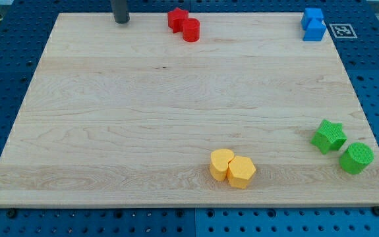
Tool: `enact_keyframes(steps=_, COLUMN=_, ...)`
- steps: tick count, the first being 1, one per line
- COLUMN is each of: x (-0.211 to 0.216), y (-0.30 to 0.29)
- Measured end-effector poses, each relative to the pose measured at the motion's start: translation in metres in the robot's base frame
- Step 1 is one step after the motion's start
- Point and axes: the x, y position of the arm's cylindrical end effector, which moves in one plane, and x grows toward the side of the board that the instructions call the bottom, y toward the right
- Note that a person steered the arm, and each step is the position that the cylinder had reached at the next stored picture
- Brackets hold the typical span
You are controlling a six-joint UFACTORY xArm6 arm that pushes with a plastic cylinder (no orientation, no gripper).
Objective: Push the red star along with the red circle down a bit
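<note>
Resting near the view's top edge of the wooden board, my tip sits well to the view's left of the red pair and touches no block; it is a bare dark rod end, so it grasps nothing and has nothing to clench or release. The red star lies at the view's top, a little left of centre, close to the board's far edge. The red circle is just beside it, on the star's lower right, and the two appear to touch. A stretch of bare board separates my tip from the star.

At the view's top right corner two blue blocks sit pressed together, the upper blue block partly behind the lower blue block; their exact shapes are hard to make out. Just to their right, off the board, a small black-and-white marker tag lies on the blue pegboard table that carries the board.

Near the view's bottom, slightly right of centre, a yellow rounded block touches a yellow hexagon on its right. At the view's right edge, lower down, a green star stands near a green circle, which sits to its lower right; whether those two touch I cannot tell
</note>
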Motion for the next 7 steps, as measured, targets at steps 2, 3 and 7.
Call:
enact_keyframes(steps=2, x=-0.018, y=0.015)
enact_keyframes(steps=3, x=-0.018, y=0.036)
enact_keyframes(steps=7, x=-0.017, y=0.113)
